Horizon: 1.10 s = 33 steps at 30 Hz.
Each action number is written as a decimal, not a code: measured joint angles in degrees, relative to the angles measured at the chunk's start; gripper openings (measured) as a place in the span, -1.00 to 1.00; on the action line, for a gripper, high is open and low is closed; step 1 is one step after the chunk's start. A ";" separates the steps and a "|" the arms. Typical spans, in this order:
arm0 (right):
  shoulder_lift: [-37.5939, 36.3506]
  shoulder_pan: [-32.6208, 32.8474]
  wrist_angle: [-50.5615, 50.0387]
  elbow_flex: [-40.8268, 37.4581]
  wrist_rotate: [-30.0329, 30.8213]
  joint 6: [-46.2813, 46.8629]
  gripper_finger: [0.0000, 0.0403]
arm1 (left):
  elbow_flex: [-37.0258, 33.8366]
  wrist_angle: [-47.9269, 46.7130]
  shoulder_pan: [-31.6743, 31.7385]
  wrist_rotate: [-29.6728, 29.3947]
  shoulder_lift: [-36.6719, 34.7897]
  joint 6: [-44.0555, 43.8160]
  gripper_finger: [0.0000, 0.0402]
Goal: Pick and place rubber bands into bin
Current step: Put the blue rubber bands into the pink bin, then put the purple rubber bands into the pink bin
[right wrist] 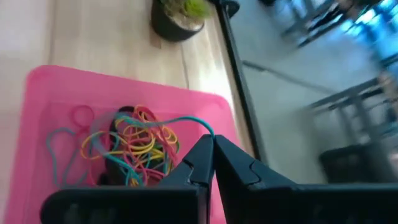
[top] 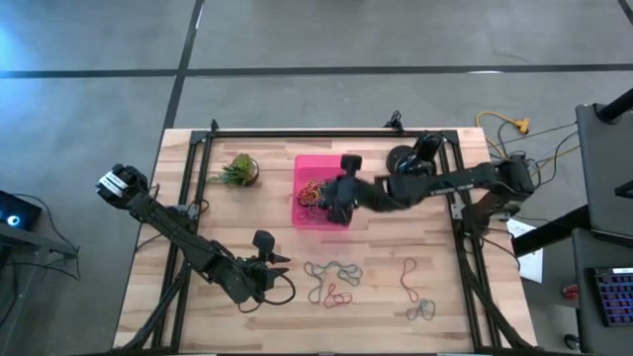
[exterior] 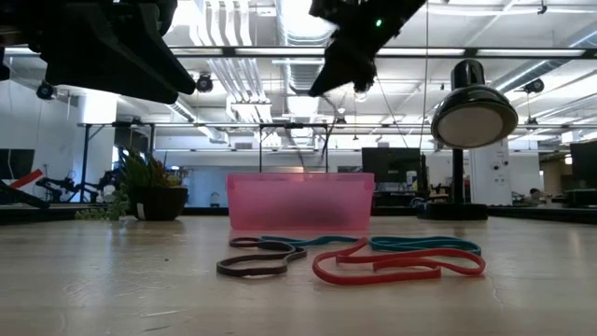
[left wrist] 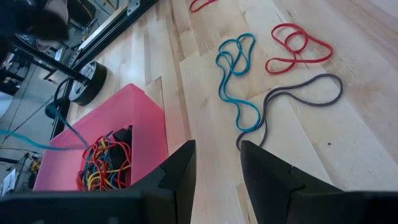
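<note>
Here, a teal rubber band (right wrist: 186,121) hangs from the pinched-together fingertips of the right gripper (right wrist: 213,139), which is poised directly above the pink bin (top: 305,166); the band's free end trails down into a tangled heap of red, yellow, orange and blue bands (right wrist: 127,148) already lying inside the bin. The bin sits toward the far middle of the wooden table (top: 376,297). The right arm reaches in from the table's right side, stretched nearly level across it, its wrist tipped down over the bin. More bands lie loose on the wood on the near side of the bin: a blue one (left wrist: 236,68), a red one (left wrist: 297,46) and a dark grey one (left wrist: 298,93) close together, and a further small group (top: 415,292) off to the right. The left gripper (left wrist: 216,163) hovers over the table near its front left, fingers parted and holding nothing, aimed toward the bin and loose bands. A small potted plant (top: 237,170) stands left of the bin, and a round black object (top: 404,158) sits to its right.
</note>
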 joint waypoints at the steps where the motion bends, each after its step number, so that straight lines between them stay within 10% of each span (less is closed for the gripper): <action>1: 0.00 -1.48 -0.02 -0.08 -1.84 1.08 -0.96 | 0.00 0.00 0.00 -0.01 0.00 0.00 -0.45; 20: 0.00 -9.47 12.96 -9.68 -15.69 9.40 -0.93 | -0.02 0.02 0.11 0.00 0.02 0.15 -0.45; 33: 0.00 -11.78 13.11 -9.75 -25.71 11.28 -0.39 | -0.02 0.04 0.13 -0.01 0.02 0.22 -0.45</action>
